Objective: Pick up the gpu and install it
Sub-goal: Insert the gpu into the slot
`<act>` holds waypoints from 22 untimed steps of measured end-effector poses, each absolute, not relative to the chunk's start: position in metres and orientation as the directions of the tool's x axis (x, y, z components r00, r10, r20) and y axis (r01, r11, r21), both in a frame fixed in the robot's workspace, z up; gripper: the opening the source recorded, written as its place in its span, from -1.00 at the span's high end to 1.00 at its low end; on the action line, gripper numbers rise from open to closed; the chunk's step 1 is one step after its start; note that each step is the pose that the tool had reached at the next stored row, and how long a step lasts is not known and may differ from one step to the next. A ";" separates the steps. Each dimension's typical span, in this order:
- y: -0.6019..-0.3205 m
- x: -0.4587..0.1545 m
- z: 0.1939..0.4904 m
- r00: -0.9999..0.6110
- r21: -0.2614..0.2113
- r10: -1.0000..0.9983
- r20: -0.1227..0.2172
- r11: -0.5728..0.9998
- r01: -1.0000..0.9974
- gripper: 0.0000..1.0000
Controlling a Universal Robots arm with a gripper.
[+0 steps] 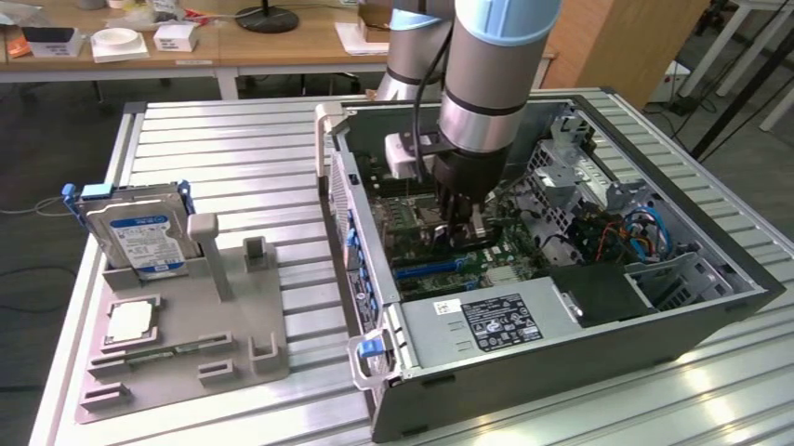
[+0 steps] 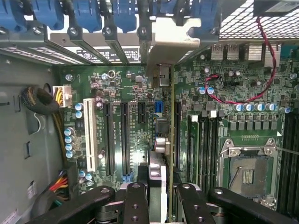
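while upright over motherboard (image 2: pixel 117 84), gpu (image 2: pixel 159 161) in gripper (image 2: pixel 161 198)

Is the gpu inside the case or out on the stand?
Inside: the end effector grips the gpu edge-on over the motherboard. Seated or not, cannot tell.

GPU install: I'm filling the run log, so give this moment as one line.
pincer: shut on gpu | gpu: edge-on over motherboard slots, inside case | seated: cannot tell
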State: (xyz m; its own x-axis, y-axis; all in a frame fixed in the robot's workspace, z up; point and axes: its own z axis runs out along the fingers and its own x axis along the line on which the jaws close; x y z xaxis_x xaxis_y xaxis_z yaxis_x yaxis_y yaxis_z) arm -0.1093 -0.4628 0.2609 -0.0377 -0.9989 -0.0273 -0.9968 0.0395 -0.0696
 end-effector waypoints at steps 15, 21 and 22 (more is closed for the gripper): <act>-0.463 -0.111 0.252 -0.038 -0.070 -0.999 -0.027 0.040 -0.997 0.44; -0.463 -0.112 0.251 -0.038 -0.071 -0.999 -0.027 0.040 -0.997 0.44; -0.463 -0.112 0.251 -0.038 -0.071 -0.999 -0.027 0.040 -0.997 0.44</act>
State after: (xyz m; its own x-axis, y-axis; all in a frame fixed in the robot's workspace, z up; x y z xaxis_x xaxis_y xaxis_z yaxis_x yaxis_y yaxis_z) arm -0.1118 -0.4628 0.2509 -0.0377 -0.9989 -0.0273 -0.9967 0.0395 -0.0714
